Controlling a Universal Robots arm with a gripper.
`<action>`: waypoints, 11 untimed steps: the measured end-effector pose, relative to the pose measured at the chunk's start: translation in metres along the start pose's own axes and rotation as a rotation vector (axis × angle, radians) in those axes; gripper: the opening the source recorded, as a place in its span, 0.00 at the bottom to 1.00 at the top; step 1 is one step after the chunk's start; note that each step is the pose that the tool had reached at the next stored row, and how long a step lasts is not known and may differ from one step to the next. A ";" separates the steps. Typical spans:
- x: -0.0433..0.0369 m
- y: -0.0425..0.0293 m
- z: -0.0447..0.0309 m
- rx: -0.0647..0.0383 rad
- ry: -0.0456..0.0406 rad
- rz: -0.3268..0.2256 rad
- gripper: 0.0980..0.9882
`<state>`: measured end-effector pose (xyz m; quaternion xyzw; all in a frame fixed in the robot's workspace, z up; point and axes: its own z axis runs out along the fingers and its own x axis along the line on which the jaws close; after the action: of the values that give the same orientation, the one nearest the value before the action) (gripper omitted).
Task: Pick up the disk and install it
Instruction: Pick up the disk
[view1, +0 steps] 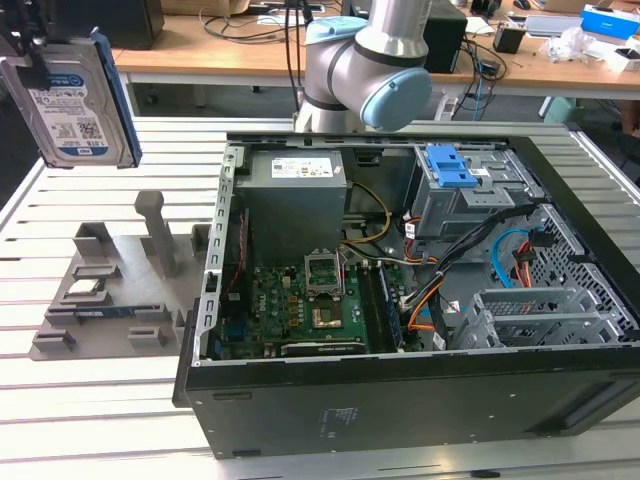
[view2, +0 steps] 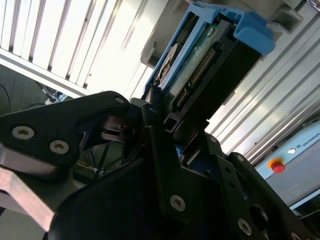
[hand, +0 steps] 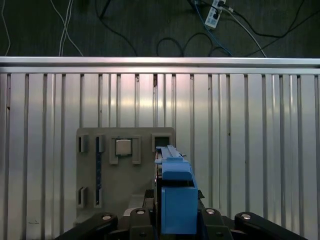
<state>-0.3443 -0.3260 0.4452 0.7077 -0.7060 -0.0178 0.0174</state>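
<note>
— One question: where is the disk (view1: 75, 105) sitting?
— It is hanging upright above the grey fixture tray (view1: 110, 290), the gripper (view2: 161, 117) clenching its edge, probably high enough for clearing the open case (view1: 400, 410)

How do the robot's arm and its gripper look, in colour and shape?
The arm is made of round silver-grey tubes with light blue caps on the joints. The gripper is matte black, built of flat angular links fastened with small silver screws; its jaws are black too.
</note>
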 end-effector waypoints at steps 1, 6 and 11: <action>0.0000 0.0000 -0.0016 0.000 0.0000 0.000 0.30; 0.0000 0.0003 -0.0109 0.000 0.0000 0.000 0.30; 0.0000 0.0005 -0.0205 0.000 0.0001 0.000 0.30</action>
<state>-0.3437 -0.3260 0.4657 0.7077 -0.7060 -0.0178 0.0174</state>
